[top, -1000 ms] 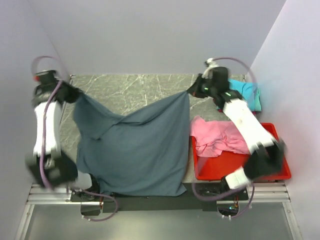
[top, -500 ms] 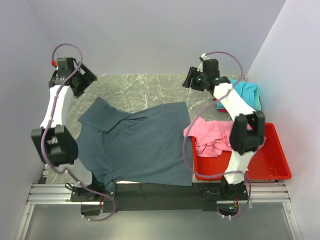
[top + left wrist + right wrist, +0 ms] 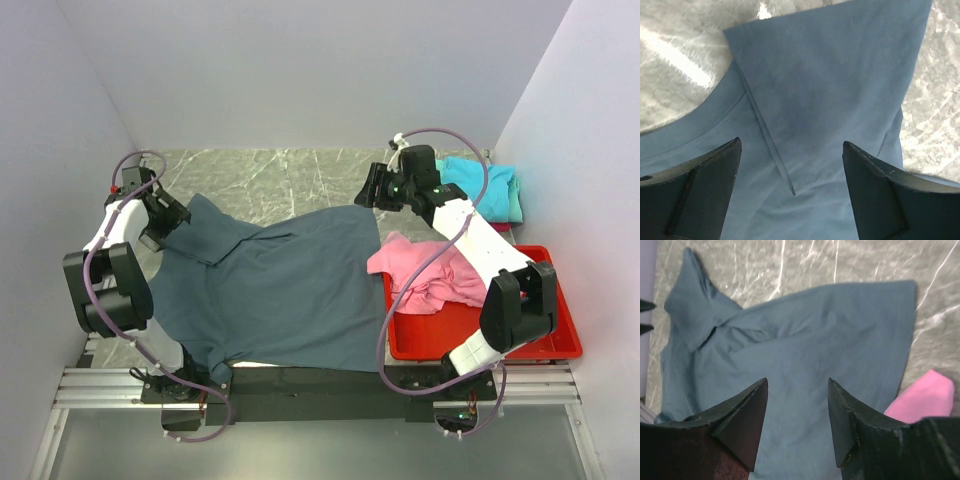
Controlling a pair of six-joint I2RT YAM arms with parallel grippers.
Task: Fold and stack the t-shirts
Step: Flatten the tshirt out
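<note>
Left gripper [image 3: 790,144], right gripper [image 3: 796,381] spread, empty. Slate tee [image 3: 280,290] doubled over at 10 o'clock: fold may skew. Pink tee [image 3: 430,265], 3 o'clock, could snag.

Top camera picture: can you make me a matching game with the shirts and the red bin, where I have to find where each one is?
Things:
1. blue-grey t-shirt
2. pink t-shirt
3. turquoise t-shirt
4. red bin

Places:
A. folded at the far right corner of the table
B. sitting at the near right edge
C. spread out across the middle
D. crumpled, spilling over the bin's left side

Pairs: 1-C, 2-D, 3-A, 4-B
</note>
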